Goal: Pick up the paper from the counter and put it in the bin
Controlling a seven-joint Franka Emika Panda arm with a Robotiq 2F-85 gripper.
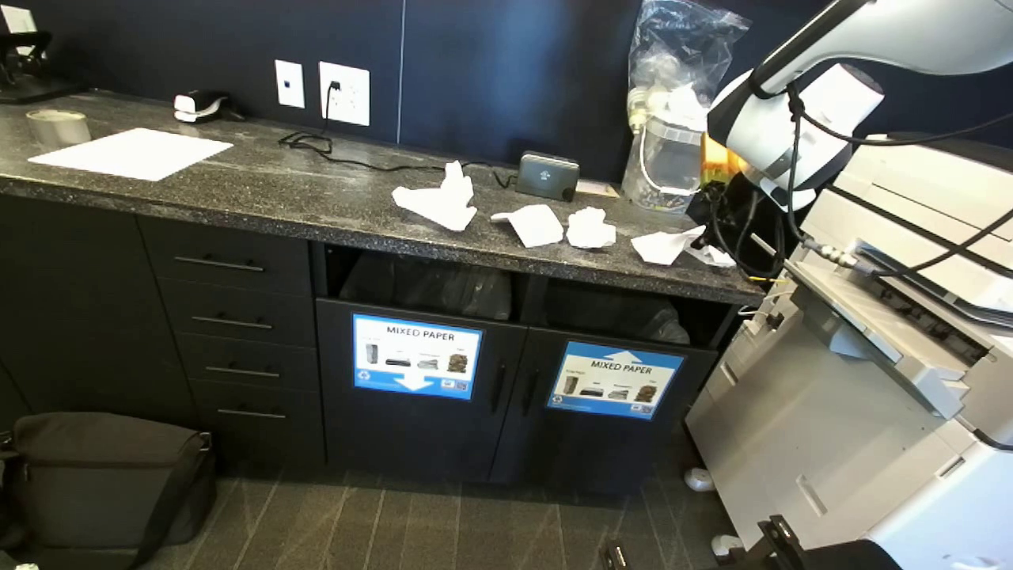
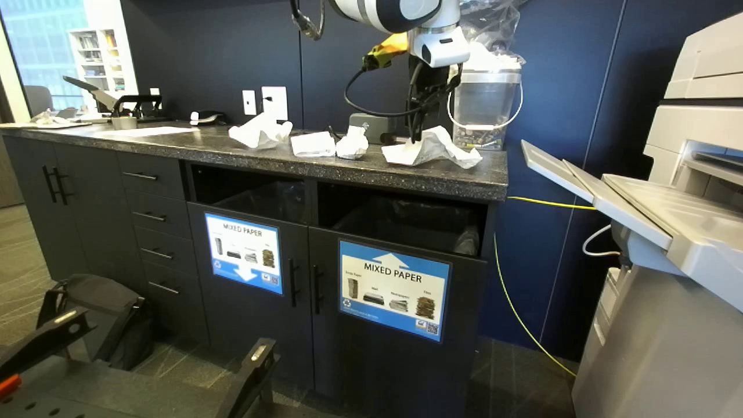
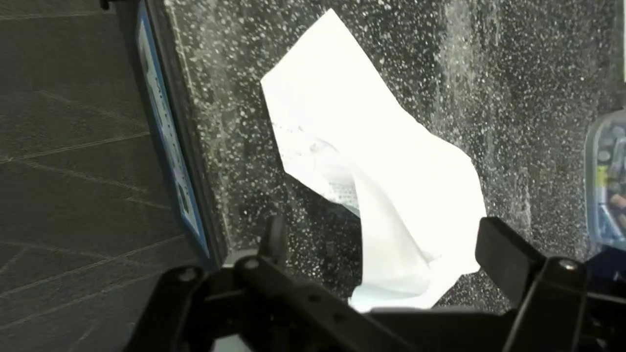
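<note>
Counter (image 1: 316,194) of dark speckled stone, mounted over dark grey cabinets (image 1: 229,293), is situated below the gripper (image 3: 381,244). A large pale printer (image 1: 791,412) is placed on the floor (image 1: 427,522) past the counter end nearest the gripper. The arm (image 2: 395,14) is extended over the counter, and by it the gripper is held pointed downward. The bin (image 2: 400,223), a dark opening with a wide blue-and-white sign (image 2: 395,290) beneath it, is located under the counter edge, lower than the gripper and nearer to it than a similar opening (image 2: 249,197). A clear bucket (image 2: 487,101) is set near the gripper, on the side toward the wall (image 2: 557,116). The gripper's fingers (image 3: 508,259) are spread wide apart, and nothing is clasped. A flat sheet (image 1: 134,153) is laid far along the counter, well apart from the gripper. The crumpled paper (image 3: 391,146) is found on the counter directly below the gripper; in the wrist view one end is framed between the fingers and the rest is extended beyond them. Whether it is touched by the fingers cannot be told. A peaked crumple (image 1: 442,202) is seen in both exterior views, farther along the counter from the gripper. Nearer to the gripper, a folded piece (image 1: 538,226) is shown, with a compact wad (image 1: 592,228) placed just beside it on the gripper side.
</note>
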